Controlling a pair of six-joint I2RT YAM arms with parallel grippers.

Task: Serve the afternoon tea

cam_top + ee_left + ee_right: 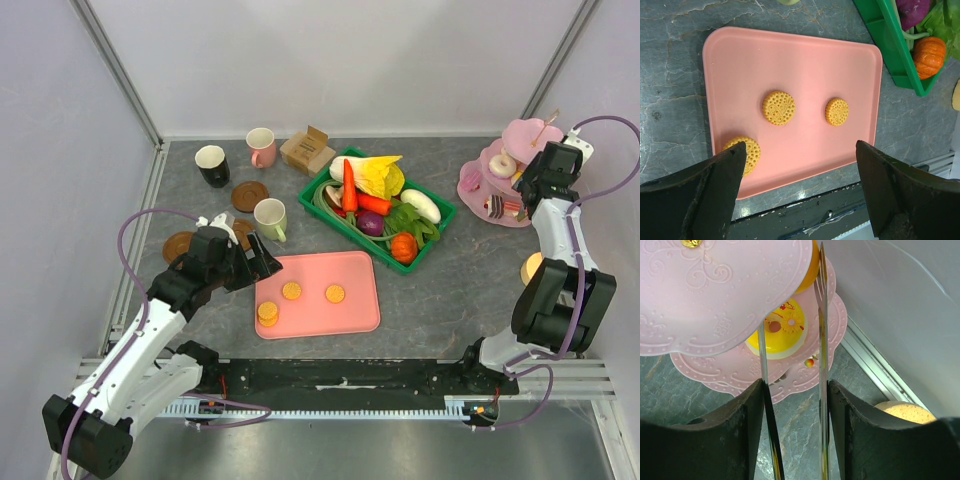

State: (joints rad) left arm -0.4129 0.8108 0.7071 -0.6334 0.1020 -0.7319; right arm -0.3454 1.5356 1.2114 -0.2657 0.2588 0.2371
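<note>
Orange biscuits (778, 107) sit on the pink tray (790, 60), our left hand (800, 145) wide open at its left edge, while far right of that tray our right hand (795, 385) grips metal tongs (821, 315), whose blades we should centre around the yellow donut (780, 335) before squeezing.

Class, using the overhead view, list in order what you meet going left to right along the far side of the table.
black mug → pink mug → cardboard box → green basket of toy vegetables → pink tiered stand
</note>
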